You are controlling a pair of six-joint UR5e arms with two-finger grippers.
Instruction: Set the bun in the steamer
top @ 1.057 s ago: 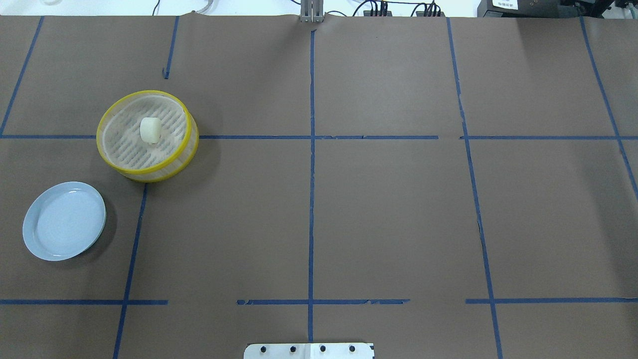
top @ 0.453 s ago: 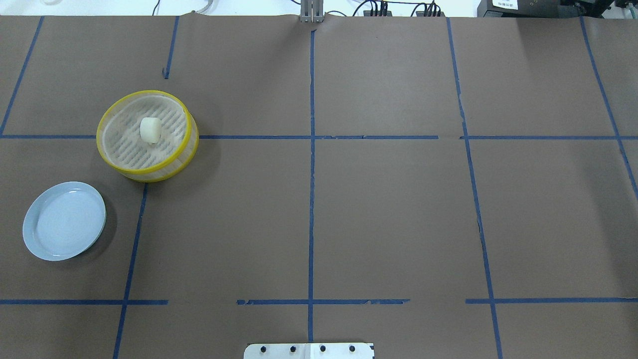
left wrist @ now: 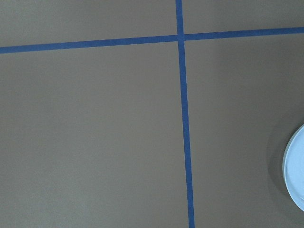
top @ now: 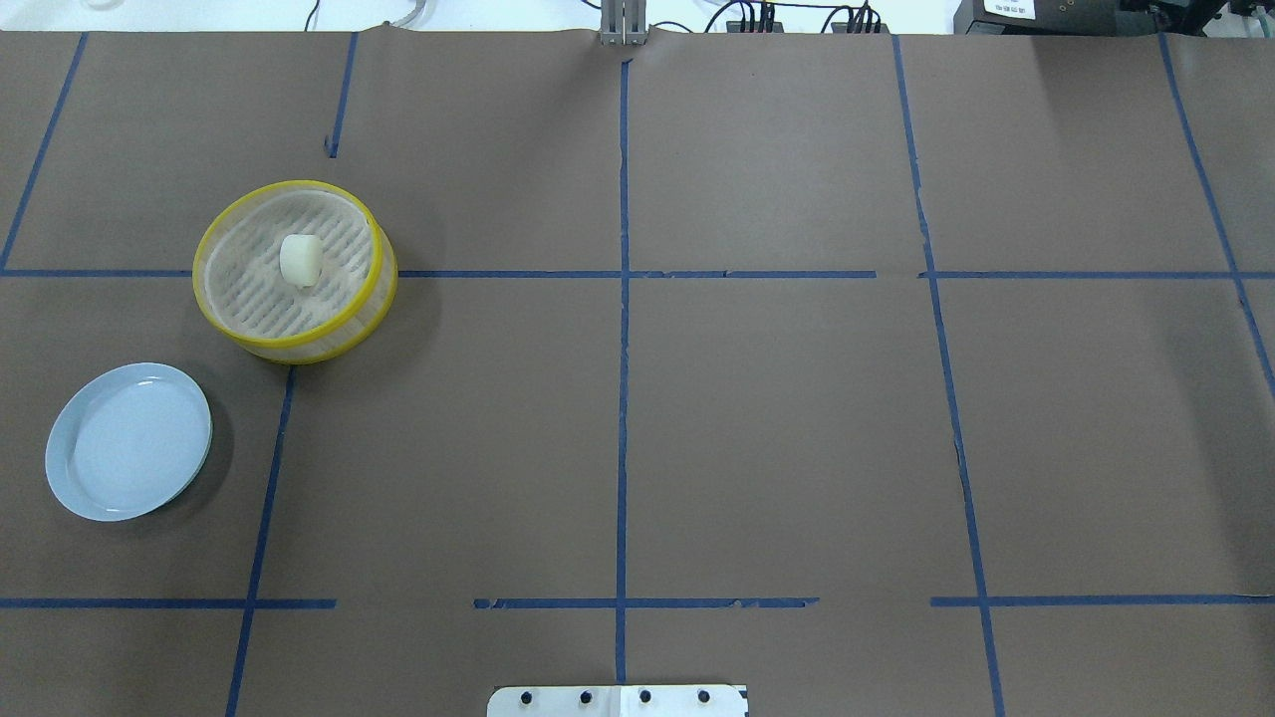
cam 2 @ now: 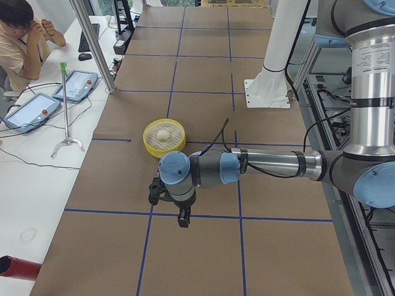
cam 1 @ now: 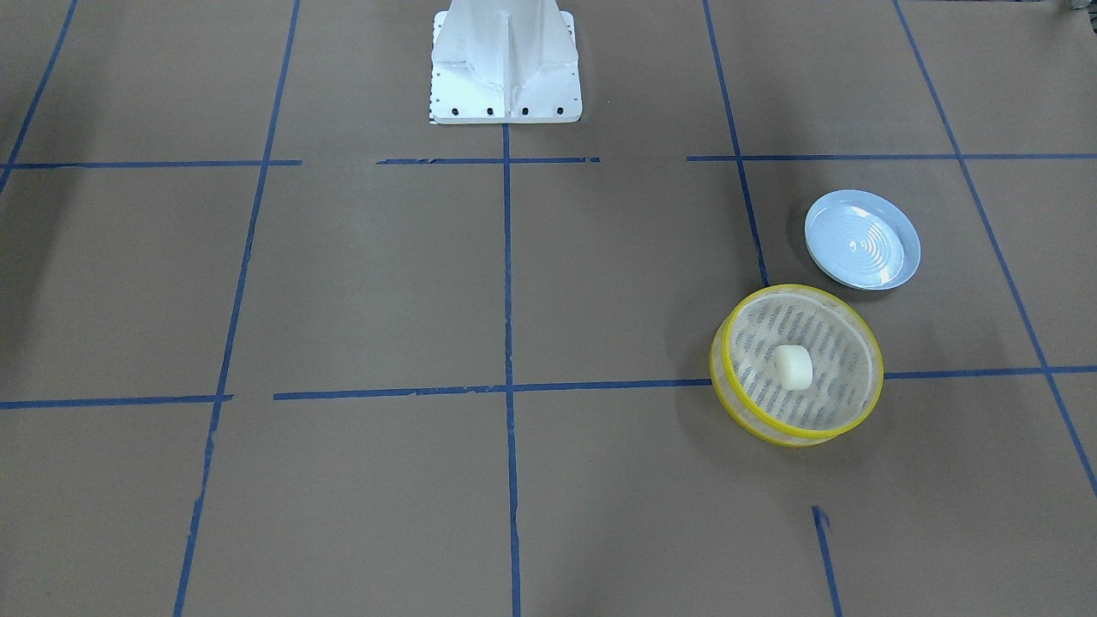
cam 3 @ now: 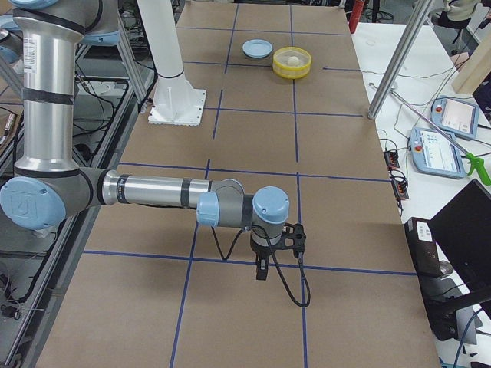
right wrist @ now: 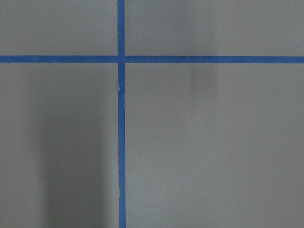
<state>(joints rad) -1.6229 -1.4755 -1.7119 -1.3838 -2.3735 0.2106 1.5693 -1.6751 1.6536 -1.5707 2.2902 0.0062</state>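
The cream-white bun (top: 300, 259) lies on the slotted floor of the yellow-rimmed steamer (top: 221, 311) at the table's left. It also shows in the front view, bun (cam 1: 794, 367) inside steamer (cam 1: 744, 411), and small in both side views (cam 2: 163, 135) (cam 3: 292, 60). No gripper touches it. My left gripper (cam 2: 183, 220) shows only in the left side view, above the table well short of the steamer; I cannot tell whether it is open. My right gripper (cam 3: 261, 271) shows only in the right side view, far from the steamer; I cannot tell its state.
A pale-blue round plate (top: 127, 440) lies empty near the steamer, also in the front view (cam 1: 861, 239) and at the left wrist view's edge (left wrist: 297, 175). The robot's white base (cam 1: 504, 60) stands at the table's near middle. A person sits at the far side (cam 2: 21, 43). Blue tape lines cross the brown table.
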